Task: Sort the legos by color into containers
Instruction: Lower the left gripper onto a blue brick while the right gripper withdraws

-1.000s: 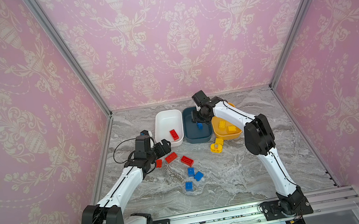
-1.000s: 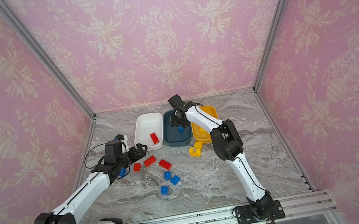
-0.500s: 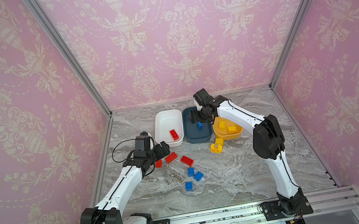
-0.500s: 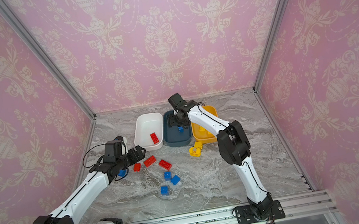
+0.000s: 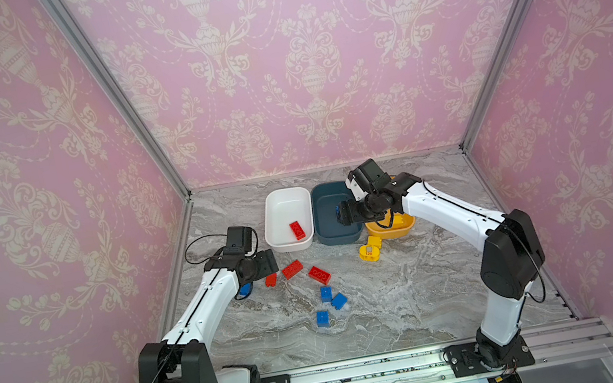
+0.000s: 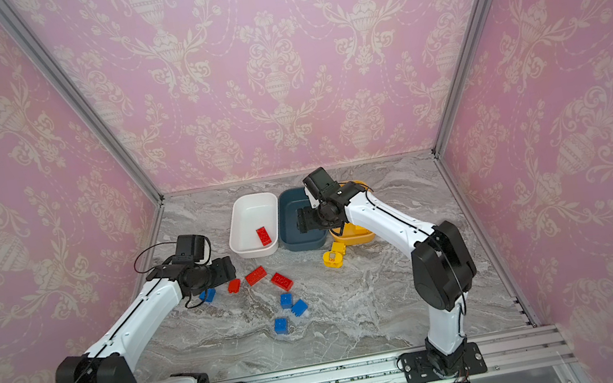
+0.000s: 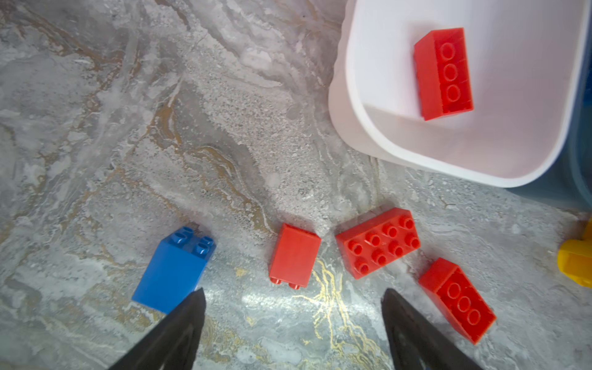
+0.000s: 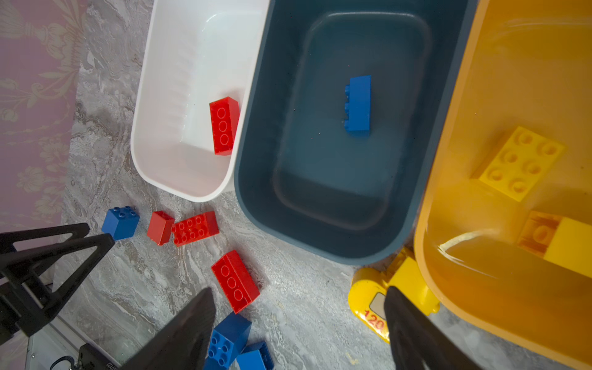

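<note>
My left gripper (image 7: 293,291) is open and empty, low over the table just short of a small red lego (image 7: 294,256). A blue lego (image 7: 174,272) lies by one finger, and two longer red legos (image 7: 378,242) (image 7: 458,299) lie past the other. My right gripper (image 8: 298,290) hangs open and empty over the dark teal container (image 5: 323,198), where one blue lego (image 8: 358,105) lies. The white container (image 5: 284,194) holds a red lego (image 5: 297,230). The yellow-orange container (image 8: 448,128) holds yellow legos (image 8: 519,163).
A rounded yellow piece (image 5: 370,248) with a sticker lies on the table against the yellow-orange container. Three blue legos (image 5: 326,293) (image 5: 339,301) (image 5: 322,318) sit mid-table. The three containers stand side by side near the back wall. Pink walls close in both sides.
My right gripper's jaws have opened wider and drawn toward the front of the teal container, where the blue lego lies. My left gripper has eased slightly back to the left, jaws a little narrower.
</note>
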### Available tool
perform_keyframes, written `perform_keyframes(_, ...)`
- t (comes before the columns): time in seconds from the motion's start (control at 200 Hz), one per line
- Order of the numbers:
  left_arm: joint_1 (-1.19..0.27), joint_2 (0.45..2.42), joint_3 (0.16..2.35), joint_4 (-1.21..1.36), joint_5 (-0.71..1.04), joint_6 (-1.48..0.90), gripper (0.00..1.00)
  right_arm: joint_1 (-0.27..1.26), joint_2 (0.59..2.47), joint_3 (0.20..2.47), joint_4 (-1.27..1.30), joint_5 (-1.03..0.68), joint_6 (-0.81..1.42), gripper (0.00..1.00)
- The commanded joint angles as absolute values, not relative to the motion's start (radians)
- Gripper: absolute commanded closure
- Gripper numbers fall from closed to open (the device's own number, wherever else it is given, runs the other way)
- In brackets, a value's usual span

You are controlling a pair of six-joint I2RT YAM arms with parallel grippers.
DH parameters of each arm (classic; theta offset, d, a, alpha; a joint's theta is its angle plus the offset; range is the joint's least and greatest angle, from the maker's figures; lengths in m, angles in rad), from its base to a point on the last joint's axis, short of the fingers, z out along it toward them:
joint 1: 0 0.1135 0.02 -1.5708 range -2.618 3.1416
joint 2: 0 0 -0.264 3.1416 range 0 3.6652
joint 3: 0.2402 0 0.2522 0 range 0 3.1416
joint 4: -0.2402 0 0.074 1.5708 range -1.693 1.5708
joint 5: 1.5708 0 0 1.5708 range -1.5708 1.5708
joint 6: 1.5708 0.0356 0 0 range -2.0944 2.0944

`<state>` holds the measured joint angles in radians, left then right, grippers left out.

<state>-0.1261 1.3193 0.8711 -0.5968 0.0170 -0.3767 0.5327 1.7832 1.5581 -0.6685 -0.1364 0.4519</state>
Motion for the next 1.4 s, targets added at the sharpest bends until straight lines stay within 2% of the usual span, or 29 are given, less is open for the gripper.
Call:
perform_keyframes(0.0,-0.103,1.324,0.913,-0.691,-0.092,-0.322,0.14,0.534,1.71,1.494,-0.676,-0.15,0.445,0.14)
perform_keyframes(0.33,-0.075,1.372,0.956,-0.797,-0.236,-0.208,0.2,0.532,1.611,1.383,-0.689,-0.173,0.466,0.13)
perform_keyframes(0.51,-0.017,1.418,0.986,-0.81,-0.101,-0.148,0.22,0.526,1.552,1.326,-0.693,-0.217,0.481,0.12)
perform_keyframes(0.615,-0.009,1.481,1.027,-0.845,-0.061,-0.102,0.21,0.523,1.507,1.273,-0.684,-0.266,0.49,0.08)
perform_keyframes(0.906,-0.001,1.578,1.05,-0.866,-0.07,-0.036,0.2,0.496,1.387,1.125,-0.669,-0.335,0.51,0.05)
perform_keyframes(1.396,0.025,1.663,1.049,-0.814,-0.046,-0.023,0.29,0.494,1.315,1.008,-0.565,-0.442,0.574,0.02)
